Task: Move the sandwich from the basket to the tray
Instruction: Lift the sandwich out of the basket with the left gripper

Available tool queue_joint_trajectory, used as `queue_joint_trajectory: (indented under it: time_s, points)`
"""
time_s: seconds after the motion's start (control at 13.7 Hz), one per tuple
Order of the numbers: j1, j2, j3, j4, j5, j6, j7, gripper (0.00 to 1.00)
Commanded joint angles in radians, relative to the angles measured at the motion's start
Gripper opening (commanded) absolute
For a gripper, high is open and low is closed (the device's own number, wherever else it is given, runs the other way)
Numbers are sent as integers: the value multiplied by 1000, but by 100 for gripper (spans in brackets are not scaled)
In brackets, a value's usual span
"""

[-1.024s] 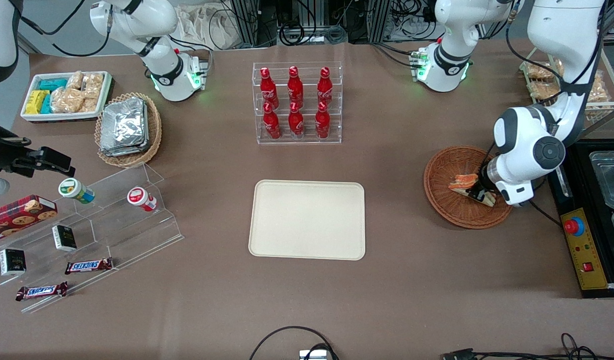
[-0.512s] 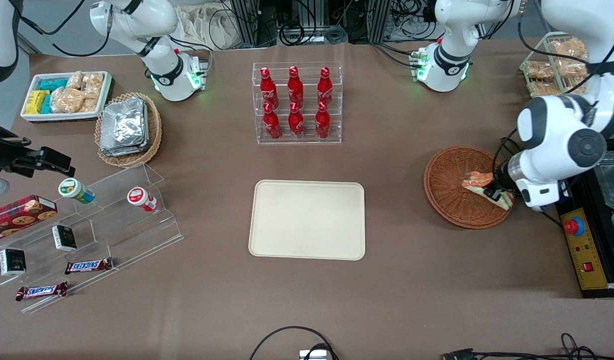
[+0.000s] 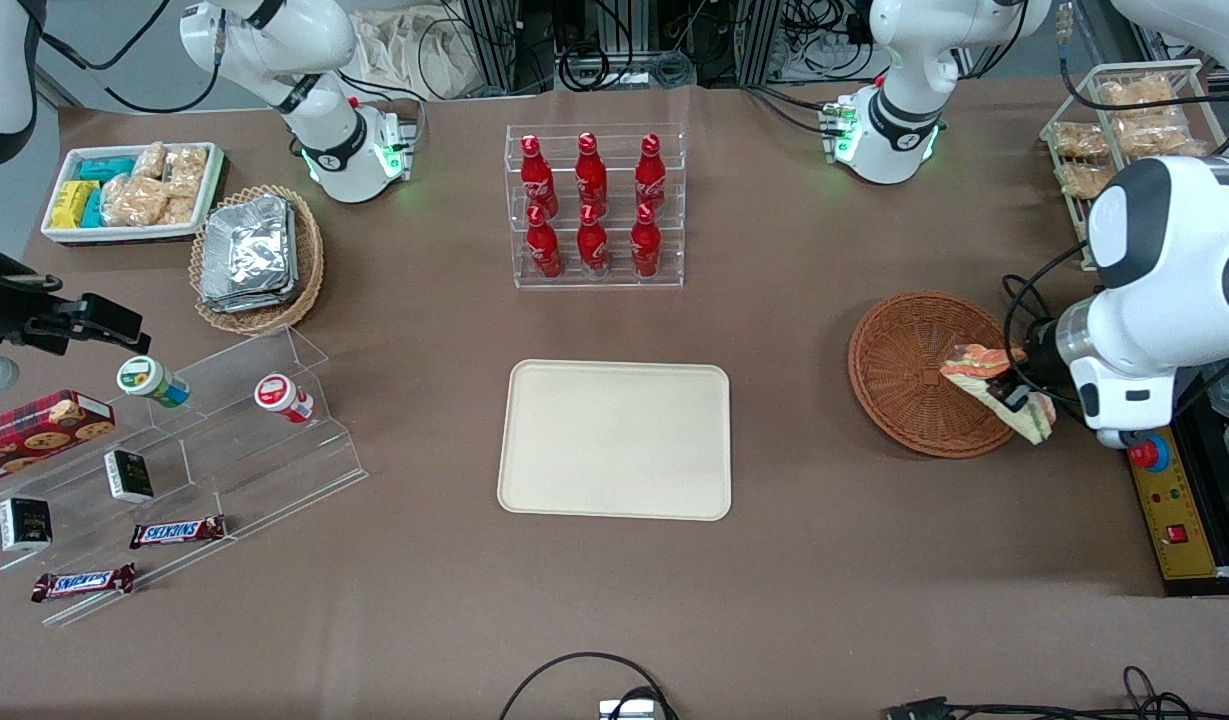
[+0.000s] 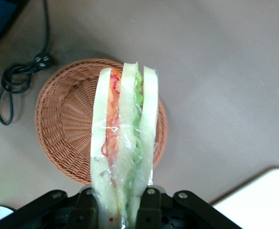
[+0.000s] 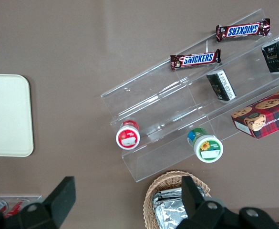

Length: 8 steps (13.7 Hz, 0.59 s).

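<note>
Clamping the sandwich (image 4: 122, 143) between closed fingers, the hand (image 3: 1014, 398) hangs above the basket's (image 3: 899, 375) rim

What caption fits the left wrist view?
Gripper shut on wrapped sandwich, held above the wicker basket.

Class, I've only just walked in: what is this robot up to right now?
The working arm's tool is shut on the sandwich, a clear-wrapped wedge, and holds it lifted above the round wicker basket near that basket's rim. The basket has nothing else in it. The cream tray, nearer the middle of the table, has nothing on it, so the sandwich is picked up but not yet delivered.
</note>
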Motion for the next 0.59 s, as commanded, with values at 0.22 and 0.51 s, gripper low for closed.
queue_joint_trajectory:
  time_s: [0.22, 0.51]
  points:
    - [-212, 161, -12, 238, -11, -45, 146, 0]
    - [-326, 333, -71, 366, -13, -36, 175, 0]
